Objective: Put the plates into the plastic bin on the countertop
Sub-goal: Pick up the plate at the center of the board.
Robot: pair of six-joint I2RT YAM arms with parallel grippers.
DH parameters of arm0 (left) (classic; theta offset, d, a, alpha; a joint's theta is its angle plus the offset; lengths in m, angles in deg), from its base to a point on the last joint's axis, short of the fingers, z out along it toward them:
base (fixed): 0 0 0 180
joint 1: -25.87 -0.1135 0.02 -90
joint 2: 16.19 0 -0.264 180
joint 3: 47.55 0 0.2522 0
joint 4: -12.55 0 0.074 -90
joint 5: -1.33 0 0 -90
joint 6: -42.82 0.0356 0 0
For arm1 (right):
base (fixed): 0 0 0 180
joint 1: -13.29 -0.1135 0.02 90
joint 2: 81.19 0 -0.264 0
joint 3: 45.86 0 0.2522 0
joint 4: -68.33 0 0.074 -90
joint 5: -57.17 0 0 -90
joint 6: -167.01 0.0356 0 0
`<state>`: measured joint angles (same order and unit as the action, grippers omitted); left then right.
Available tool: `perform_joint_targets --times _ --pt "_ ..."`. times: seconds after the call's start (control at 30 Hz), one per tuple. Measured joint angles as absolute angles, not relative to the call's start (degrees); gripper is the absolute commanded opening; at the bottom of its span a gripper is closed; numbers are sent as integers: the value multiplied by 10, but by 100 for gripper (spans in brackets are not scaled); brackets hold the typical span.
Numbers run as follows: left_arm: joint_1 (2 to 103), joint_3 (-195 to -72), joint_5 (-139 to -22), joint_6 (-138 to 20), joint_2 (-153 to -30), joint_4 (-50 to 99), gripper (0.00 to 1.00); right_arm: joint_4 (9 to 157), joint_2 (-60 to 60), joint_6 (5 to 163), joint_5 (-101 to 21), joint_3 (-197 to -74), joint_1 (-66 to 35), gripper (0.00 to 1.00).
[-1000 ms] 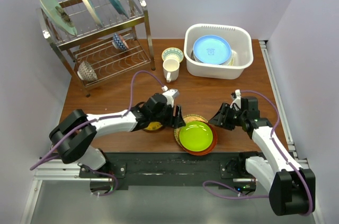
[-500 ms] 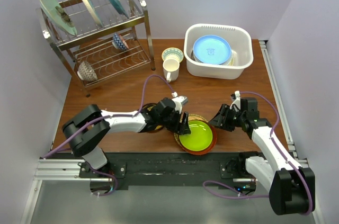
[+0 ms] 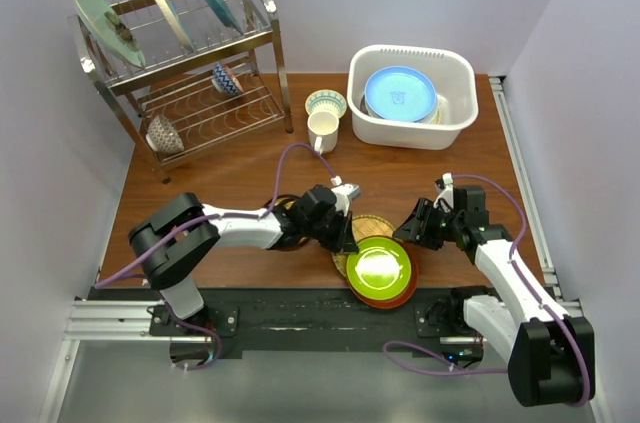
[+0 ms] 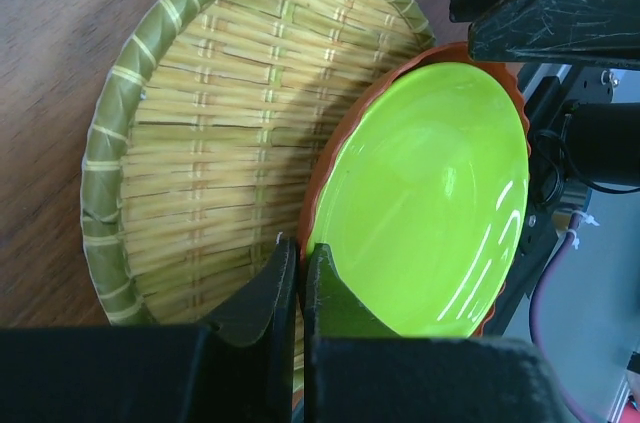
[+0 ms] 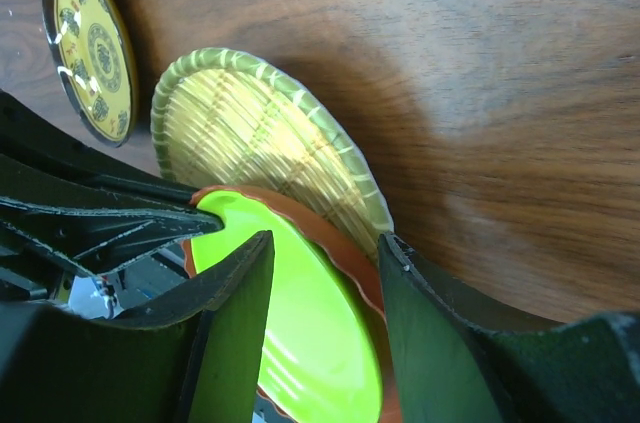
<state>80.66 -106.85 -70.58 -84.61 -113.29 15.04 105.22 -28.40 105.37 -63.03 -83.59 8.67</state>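
Note:
A lime green plate [image 3: 380,265] lies nested in a red-orange plate [image 3: 408,288] at the near edge of the countertop [image 3: 380,173], half off a yellow woven plate [image 3: 365,228]. My left gripper [image 3: 349,241] [image 4: 298,253] is shut on the left rims of the lime green plate [image 4: 430,203] and red-orange plate [image 4: 318,193]. My right gripper [image 3: 408,228] [image 5: 325,253] is open, its fingers straddling the right rim of the same pair [image 5: 310,343]. The plastic bin [image 3: 412,133] at the back right holds a blue-rimmed plate [image 3: 400,93].
A yellow patterned plate [image 5: 90,48] lies left of the woven plate [image 5: 260,133], mostly under my left arm. A cup [image 3: 322,131] and small bowl [image 3: 326,102] stand left of the bin. A wire dish rack [image 3: 190,83] fills the back left.
My left gripper has shut on the rims of the green and red-orange plates. The pair has slid right and toward the near edge, baring more of the woven plate. The right arm held still.

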Motion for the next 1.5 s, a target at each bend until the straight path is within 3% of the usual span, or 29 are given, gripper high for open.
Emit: perform_joint_targets --times 0.5,1.5 --pt "793 -1055 -801 -844 -1019 235 0 1038 -288 1059 -641 -835 84 53" --pt "525 -979 -901 -836 -761 395 0 1034 -231 1065 -587 -821 84 51"
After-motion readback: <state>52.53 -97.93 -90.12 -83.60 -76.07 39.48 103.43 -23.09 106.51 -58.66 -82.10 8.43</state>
